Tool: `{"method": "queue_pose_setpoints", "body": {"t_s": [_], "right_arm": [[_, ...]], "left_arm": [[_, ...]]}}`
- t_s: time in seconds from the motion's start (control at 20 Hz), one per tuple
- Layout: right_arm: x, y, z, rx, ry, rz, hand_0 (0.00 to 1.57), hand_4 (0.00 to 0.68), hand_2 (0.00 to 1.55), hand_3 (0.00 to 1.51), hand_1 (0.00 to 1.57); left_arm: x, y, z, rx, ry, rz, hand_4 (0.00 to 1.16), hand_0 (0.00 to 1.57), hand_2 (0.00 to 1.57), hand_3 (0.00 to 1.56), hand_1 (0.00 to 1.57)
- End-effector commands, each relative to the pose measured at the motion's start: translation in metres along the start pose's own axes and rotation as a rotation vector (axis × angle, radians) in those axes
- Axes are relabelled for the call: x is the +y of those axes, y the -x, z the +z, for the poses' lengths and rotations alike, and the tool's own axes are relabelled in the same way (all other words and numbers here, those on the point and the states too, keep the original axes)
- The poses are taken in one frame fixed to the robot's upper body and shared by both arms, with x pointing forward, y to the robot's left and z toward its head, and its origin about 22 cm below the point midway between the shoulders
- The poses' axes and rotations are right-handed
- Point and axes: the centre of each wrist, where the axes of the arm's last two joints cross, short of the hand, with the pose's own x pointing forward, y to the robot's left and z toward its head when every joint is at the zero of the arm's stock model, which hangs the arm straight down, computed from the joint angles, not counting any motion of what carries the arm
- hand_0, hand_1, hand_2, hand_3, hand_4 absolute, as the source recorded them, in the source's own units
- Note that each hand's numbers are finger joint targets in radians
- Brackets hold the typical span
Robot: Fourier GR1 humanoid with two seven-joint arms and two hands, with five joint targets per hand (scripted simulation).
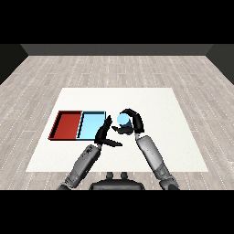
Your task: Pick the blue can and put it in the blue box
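right hand [134,122] (curled) around blue can [123,119]

The surface [183,137] is plain white, set on a floor [45,82] of pale grey wood-grain planks. The red tray [58,124] has a darker red rim; touching its right side, the light blue tray [87,124] has a dark rim. Right of that tray, the blue can [123,119] is pale sky blue. Both hands, left [106,135] and right [135,122], are black on grey forearms.

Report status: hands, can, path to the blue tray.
Right hand curled round blue can. Left hand open, beside blue tray, partly across the path.
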Motion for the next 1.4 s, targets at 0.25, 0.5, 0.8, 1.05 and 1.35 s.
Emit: {"method": "queue_pose_setpoints", "body": {"t_s": [0.25,0.5,0.8,1.05,1.35], "right_arm": [[0.018,-0.022,0.013,-0.012,-0.052,0.022,1.49,0.609,1.47,1.40,1.49],[0.015,0.003,0.034,-0.023,-0.063,-0.017,1.46,0.605,1.45,1.40,1.46],[0.029,0.009,0.022,-0.028,-0.026,-0.090,1.45,0.608,1.45,1.38,1.45],[0.036,-0.008,0.004,0.000,-0.034,-0.136,1.46,0.599,1.46,1.39,1.46],[0.044,0.015,0.030,-0.002,-0.021,-0.203,1.48,0.593,1.46,1.39,1.48]], "left_arm": [[0.002,0.008,-0.005,0.016,0.014,0.000,0.00,0.00,0.00,0.00,0.00],[-0.002,0.014,-0.011,-0.013,-0.006,-0.009,0.00,0.00,0.00,0.00,0.00],[-0.019,0.013,-0.024,0.004,0.005,0.026,0.00,0.00,0.00,0.00,0.00],[-0.012,0.010,-0.032,-0.008,0.025,0.039,0.00,0.00,0.00,0.00,0.00],[-0.033,-0.009,-0.032,0.043,0.004,-0.021,0.42,0.00,0.00,0.00,0.00]]}}
